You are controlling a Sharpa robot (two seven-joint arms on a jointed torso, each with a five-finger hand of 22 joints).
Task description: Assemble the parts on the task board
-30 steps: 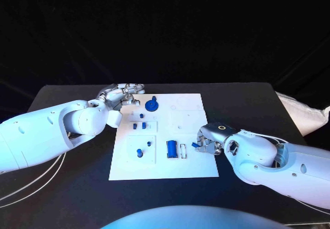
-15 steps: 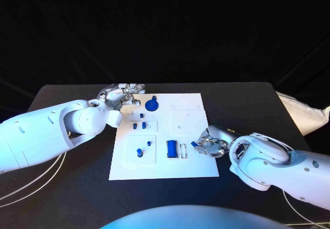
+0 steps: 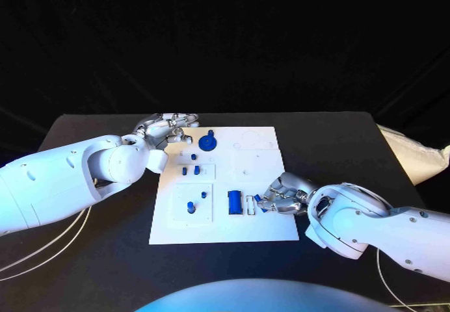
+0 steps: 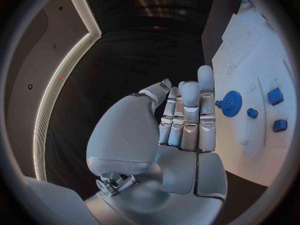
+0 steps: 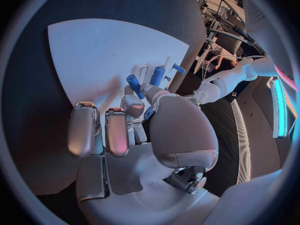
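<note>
Here the right hand pinches a small blue peg over the board's right edge; the left hand, fingers straight and empty, rests beside its far left corner.

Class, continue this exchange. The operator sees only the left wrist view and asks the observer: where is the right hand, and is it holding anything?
Observer: The right hand is at the right edge of the white task board, pinching what looks like a small blue peg.
Operator: What lies next to it?
Observer: A blue rectangular block, just beyond its fingertips, further in on the board.
Operator: Where does my left hand sit on the board?
Observer: The left hand is at the board's far left corner, holding nothing.
</note>
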